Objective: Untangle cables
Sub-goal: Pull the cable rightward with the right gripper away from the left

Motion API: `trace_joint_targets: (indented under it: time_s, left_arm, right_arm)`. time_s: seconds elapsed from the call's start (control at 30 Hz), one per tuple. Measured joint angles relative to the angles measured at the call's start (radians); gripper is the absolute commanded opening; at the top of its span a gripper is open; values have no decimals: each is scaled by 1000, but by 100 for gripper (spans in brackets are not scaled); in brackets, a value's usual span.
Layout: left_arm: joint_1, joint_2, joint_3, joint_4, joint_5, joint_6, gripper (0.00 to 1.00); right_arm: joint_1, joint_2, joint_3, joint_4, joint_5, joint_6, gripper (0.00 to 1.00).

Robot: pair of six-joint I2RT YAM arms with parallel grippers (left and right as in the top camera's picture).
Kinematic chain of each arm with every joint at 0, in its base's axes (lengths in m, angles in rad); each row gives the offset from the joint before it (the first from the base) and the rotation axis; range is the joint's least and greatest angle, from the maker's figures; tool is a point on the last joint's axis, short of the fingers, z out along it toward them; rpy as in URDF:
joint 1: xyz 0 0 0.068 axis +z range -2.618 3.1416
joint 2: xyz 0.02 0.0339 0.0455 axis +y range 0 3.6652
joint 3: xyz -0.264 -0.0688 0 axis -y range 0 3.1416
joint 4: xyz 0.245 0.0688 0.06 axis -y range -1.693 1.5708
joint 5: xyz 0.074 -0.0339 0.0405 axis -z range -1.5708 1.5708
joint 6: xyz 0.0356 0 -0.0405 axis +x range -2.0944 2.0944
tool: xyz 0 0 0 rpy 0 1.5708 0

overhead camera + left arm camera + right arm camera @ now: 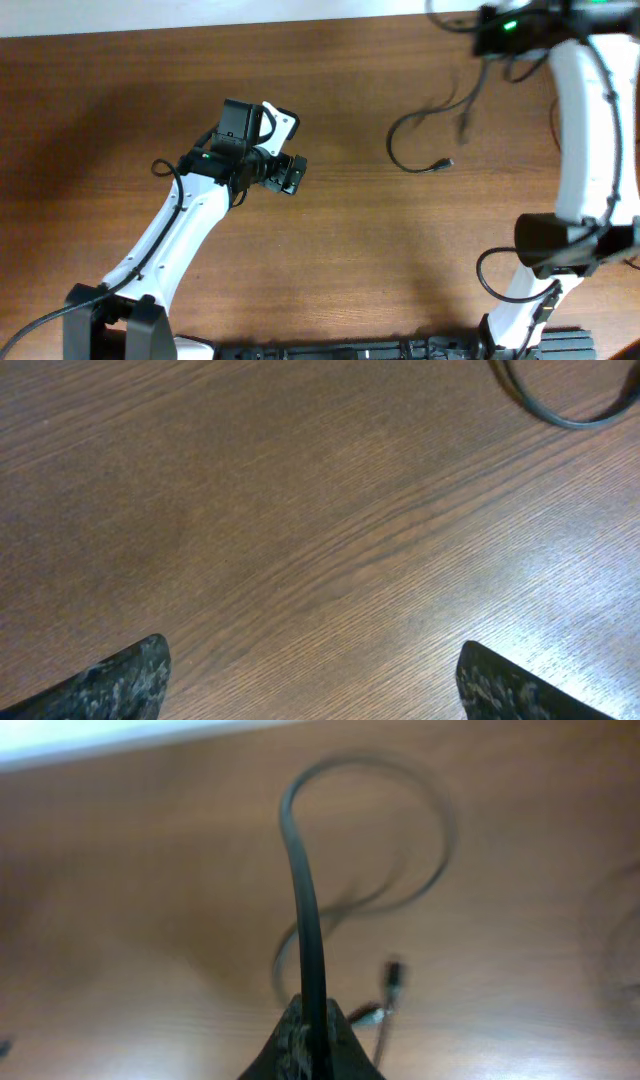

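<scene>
Thin black cables [403, 150] lie in a loop on the wooden table right of centre, with a small plug [444, 164] at one end. My right gripper [484, 38] is at the far right, raised, and shut on one black cable [300, 890]. That cable hangs from the fingers [312, 1025] and curls into a loop. A plug end [393, 975] dangles below, blurred. My left gripper [292, 174] is open and empty over bare wood left of the cables. In the left wrist view its fingers [310, 665] are wide apart, and a cable loop [560, 412] shows at the top right.
The table's far edge [200, 28] runs along the top of the overhead view. The arm bases and their thicker wires [500, 262] stand at the near edge.
</scene>
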Motion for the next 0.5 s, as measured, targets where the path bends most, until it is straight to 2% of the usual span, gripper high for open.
trace_joint_targets:
  time_s: [0.1,0.23,0.5]
  left_arm:
    - [0,0,0,0,-3,0,93]
    - [0,0,0,0,-3,0,93]
    - [0,0,0,0,-3,0,95]
  right_arm:
    - [-47,-6,187,-33,131,-7,4]
    - [-117,-13,331,-70,283,13,4]
    - [-284,-23,369,-147,550,170,4]
